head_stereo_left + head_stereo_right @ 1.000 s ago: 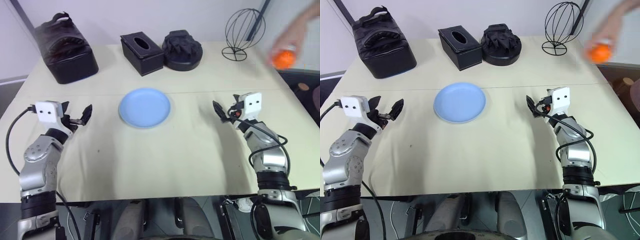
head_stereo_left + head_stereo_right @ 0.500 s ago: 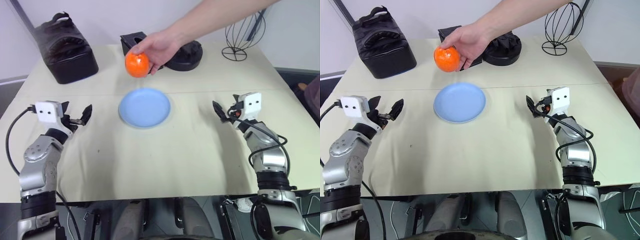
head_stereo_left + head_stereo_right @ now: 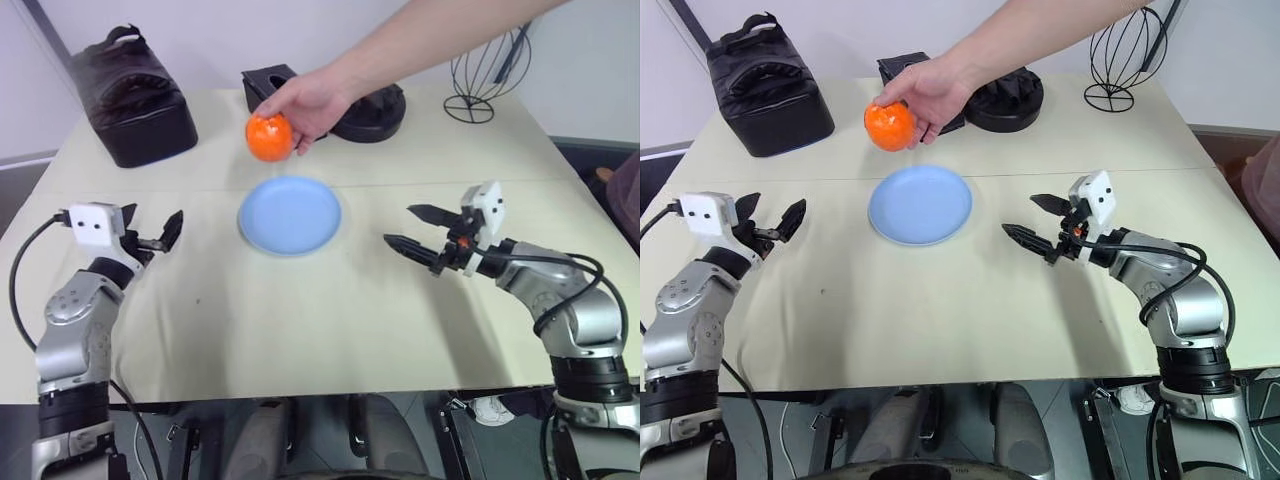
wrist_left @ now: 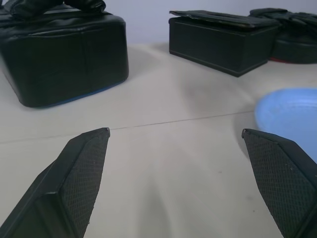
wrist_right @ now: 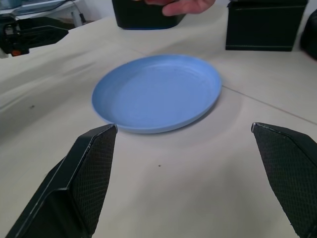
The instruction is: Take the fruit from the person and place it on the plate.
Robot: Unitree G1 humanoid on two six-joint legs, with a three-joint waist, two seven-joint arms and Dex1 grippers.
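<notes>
Handover not yet made: small glossy bright-orange fruit [image 3: 269, 137] sat in person's bare hand [image 3: 308, 100], upper centre of frame, above round light-blue plate [image 3: 290, 214] at centre. Right gripper [image 3: 409, 229] pointed toward plate, jaws apart, empty. Left gripper [image 3: 160, 234] at left, jaws wide, empty. Taking & placing both left.

One fruit [image 3: 269, 137], held in one hand [image 3: 306, 98]. One plate [image 3: 290, 214]. One bag [image 3: 131, 98]. One tissue box [image 3: 262, 82]. One black lumpy object [image 3: 374, 112], possibly gloves. One wire stand [image 3: 483, 70]. Two grippers: left [image 3: 160, 233], right [image 3: 411, 228]. One table [image 3: 300, 320].
</notes>
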